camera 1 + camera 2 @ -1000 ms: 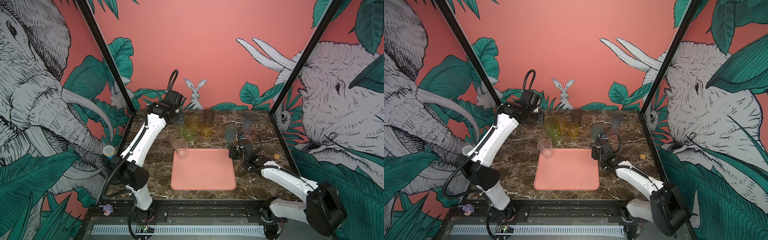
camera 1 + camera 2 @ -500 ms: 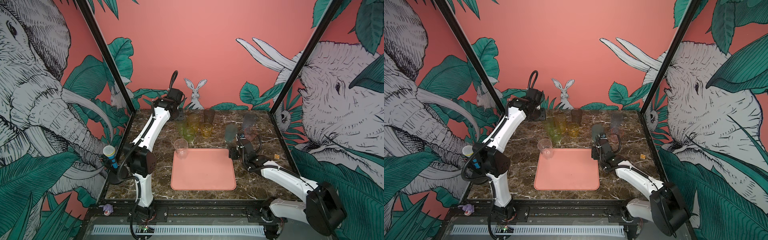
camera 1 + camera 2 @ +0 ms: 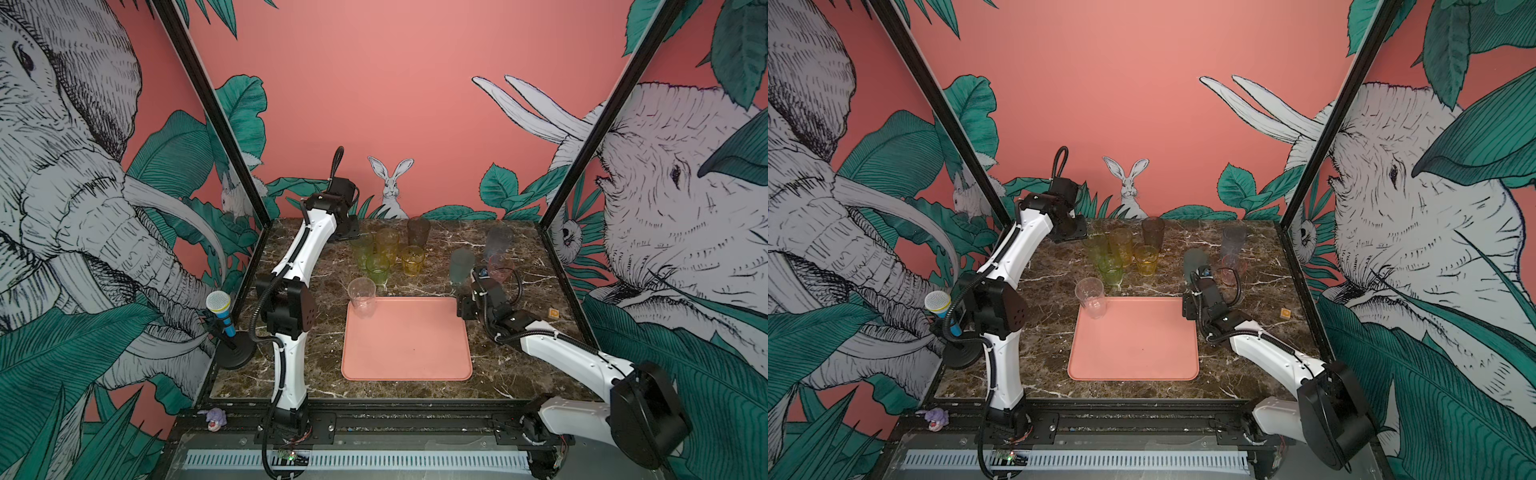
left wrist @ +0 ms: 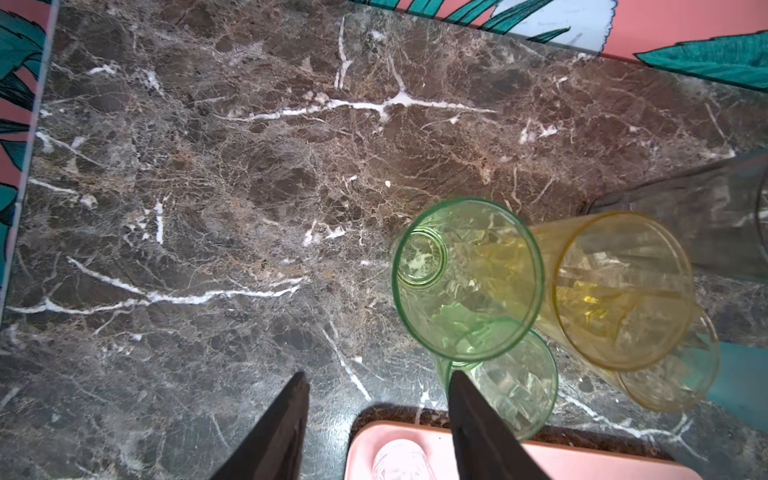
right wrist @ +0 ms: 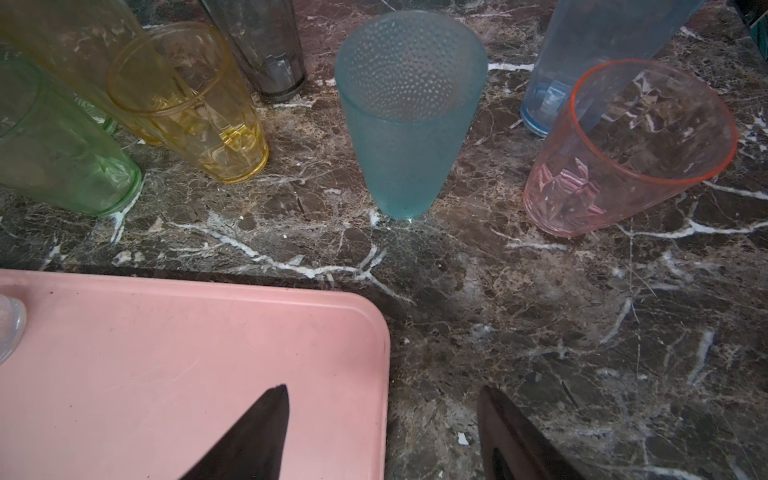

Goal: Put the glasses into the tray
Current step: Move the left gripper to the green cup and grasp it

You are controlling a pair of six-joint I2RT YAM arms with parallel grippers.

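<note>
Glasses stand in two places: one clear tumbler (image 3: 362, 297) is upright in the far left corner of the salmon-pink tray (image 3: 407, 353), and the other eight are on the marble table (image 3: 490, 374) beyond the tray's far edge.

The left gripper (image 4: 376, 373) hangs above bare marble with its two dark fingers spread and nothing between them. Just ahead of it and to its right is the tall green glass (image 4: 467, 278), which neither finger touches. The short green glass (image 4: 511, 386) is on the same side, partly hidden behind the nearer finger. Farther to the right come the tall amber glass (image 4: 623, 291), the short amber glass (image 4: 681, 374) and the smoky grey glass (image 4: 706, 220).

The right gripper (image 5: 383, 387) is also spread and holds nothing. One finger is above the tray's far right corner and the other is above marble. The dimpled teal glass (image 5: 409, 116) stands straight ahead of the gap, apart from both tips. Ahead and to the right is the pink glass (image 5: 631, 153), with the lavender-blue glass (image 5: 582, 62) just behind it. The amber, grey and green glasses are ahead to the left.
</note>
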